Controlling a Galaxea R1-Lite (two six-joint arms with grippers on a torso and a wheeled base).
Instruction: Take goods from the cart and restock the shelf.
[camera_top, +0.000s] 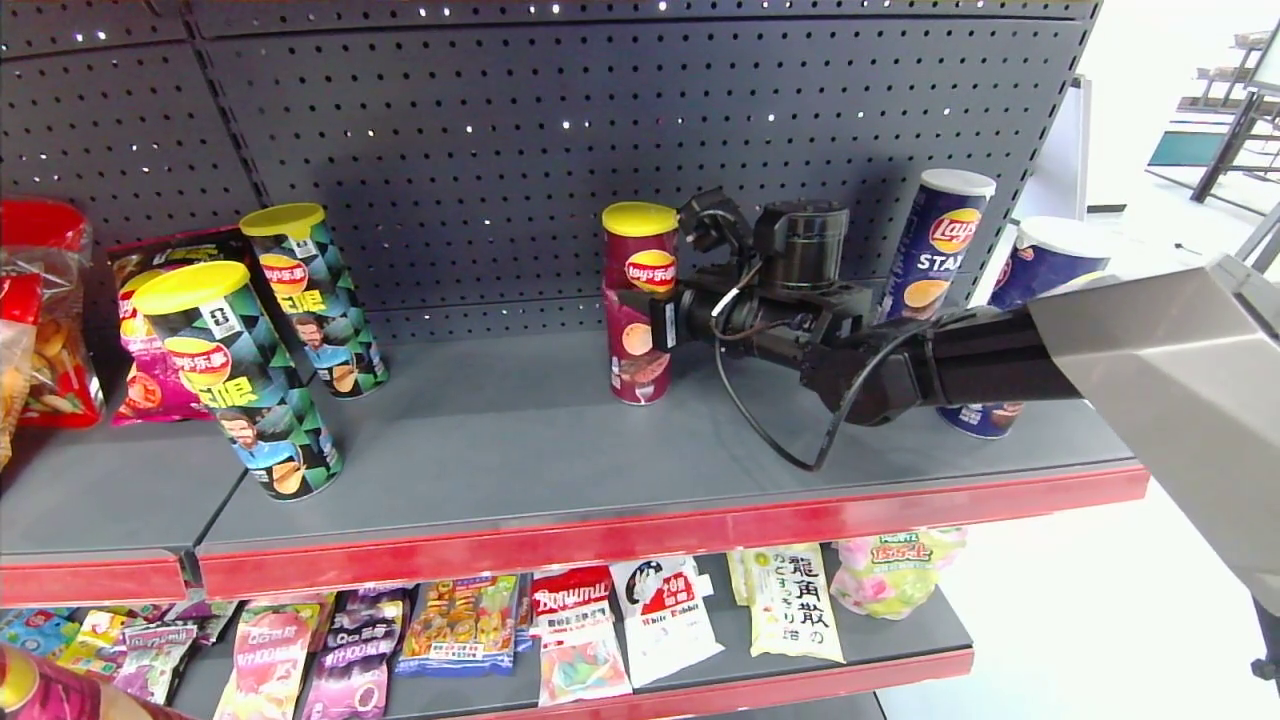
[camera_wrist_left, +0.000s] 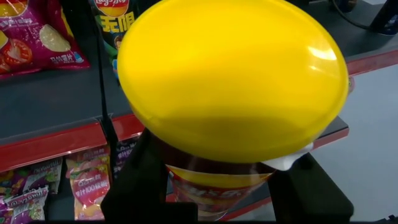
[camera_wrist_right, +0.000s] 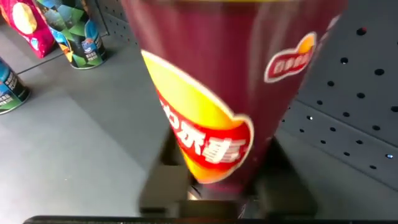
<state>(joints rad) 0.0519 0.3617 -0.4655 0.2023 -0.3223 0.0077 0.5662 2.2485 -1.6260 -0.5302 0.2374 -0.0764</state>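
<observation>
On the upper shelf (camera_top: 520, 430) my right tool (camera_top: 655, 320) clasps the centre can (camera_top: 640, 250), upright. To its left stand the front can (camera_top: 235, 385) and, behind it, the rear can (camera_top: 310, 300). To its right, behind my arm, stand the far can (camera_top: 935, 250) and the end can (camera_top: 1040, 260). My left tool (camera_wrist_left: 227, 193) grips a spare can (camera_wrist_left: 230, 74) out before the shelf.

Silver angular arm shell (camera_top: 1150, 340), black forearm (camera_top: 990, 360), looping black cable (camera_top: 760, 425), black end effector (camera_top: 645, 320) with cylindrical housing (camera_top: 805, 245)

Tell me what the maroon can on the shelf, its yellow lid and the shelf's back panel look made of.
Maroon can: likely cardboard tube with a glossy printed wrap. Yellow lid: probably plastic, smooth, evenly coloured and slightly shiny. Back panel: looks like painted sheet metal, matte dark grey, punched with regular holes.
</observation>
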